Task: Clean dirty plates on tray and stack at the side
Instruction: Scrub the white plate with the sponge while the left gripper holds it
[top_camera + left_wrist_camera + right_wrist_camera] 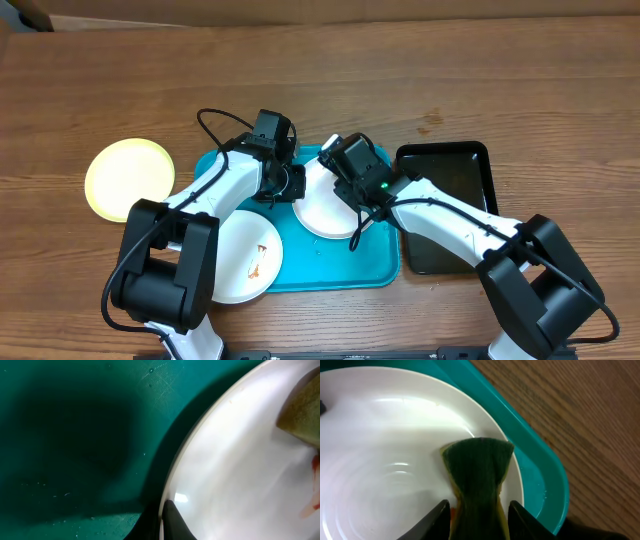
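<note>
**Task progress.** Of the plates, the pale yellow plate (pixel 130 180) lies alone on the table (pixel 100 80), left of the tray (pixel 330 268) and apart from it. It looks clean, so it is probably finished and marks the stacking place. The centre white plate (pixel 325 215) is on the tray, between the two arms, and is the one being wiped. The left wrist view shows a reddish smear (pixel 312 485) on its inner surface, so cleaning appears incomplete. The smeared white plate (pixel 245 258) lies at the tray's near-left corner, overhanging the rim. Its brown marks suggest it has not yet been cleaned. Nothing is stacked yet.

**Arm pose.** Both arms reach inward and meet over the tray's far half. The left claw (pixel 288 185) is closed on the left rim of the centre white plate, with one finger (pixel 172 520) lying over the edge. The shadow beneath suggests that side is raised. The right claw (pixel 480 520) points down into the plate. Its fingers are closing on either side of the sponge (pixel 477 475), which stands between them against the plate's inner wall. The black tray (pixel 445 215) lies just beside the tray, to its right.
</note>
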`<state>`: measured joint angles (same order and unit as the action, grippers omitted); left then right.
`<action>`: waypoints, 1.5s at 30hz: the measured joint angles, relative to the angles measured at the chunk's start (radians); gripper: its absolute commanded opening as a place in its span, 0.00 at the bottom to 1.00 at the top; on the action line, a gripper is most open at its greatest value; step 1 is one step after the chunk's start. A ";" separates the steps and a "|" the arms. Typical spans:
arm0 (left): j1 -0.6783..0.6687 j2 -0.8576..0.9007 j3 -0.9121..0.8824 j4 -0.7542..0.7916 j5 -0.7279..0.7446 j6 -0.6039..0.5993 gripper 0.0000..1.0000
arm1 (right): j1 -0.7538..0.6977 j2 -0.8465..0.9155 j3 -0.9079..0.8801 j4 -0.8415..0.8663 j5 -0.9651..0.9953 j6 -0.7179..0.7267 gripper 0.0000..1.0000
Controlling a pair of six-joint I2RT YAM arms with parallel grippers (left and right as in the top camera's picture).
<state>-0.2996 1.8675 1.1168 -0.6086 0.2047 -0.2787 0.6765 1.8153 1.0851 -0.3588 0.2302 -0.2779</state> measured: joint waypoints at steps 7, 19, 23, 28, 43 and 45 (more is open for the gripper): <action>0.000 0.000 0.000 0.000 0.000 0.000 0.05 | -0.007 0.000 -0.055 0.052 -0.006 0.010 0.30; -0.002 0.000 0.000 0.000 0.001 0.000 0.04 | -0.108 0.000 -0.064 0.039 -0.134 0.103 0.04; -0.002 0.000 0.000 0.000 0.001 0.000 0.04 | -0.104 0.000 -0.064 0.014 -0.160 0.117 0.04; -0.002 0.000 0.000 0.000 0.001 0.000 0.04 | -0.090 0.000 -0.070 0.004 -0.163 0.129 0.04; -0.002 0.000 0.000 0.001 0.000 0.000 0.04 | -0.088 -0.012 -0.095 0.003 -0.301 0.339 0.04; -0.002 0.000 0.000 0.000 0.000 0.000 0.04 | -0.087 -0.012 -0.097 0.004 -0.313 0.381 0.04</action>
<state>-0.3016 1.8675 1.1168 -0.6086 0.2047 -0.2787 0.5892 1.8034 0.9882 -0.3550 -0.0830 0.1032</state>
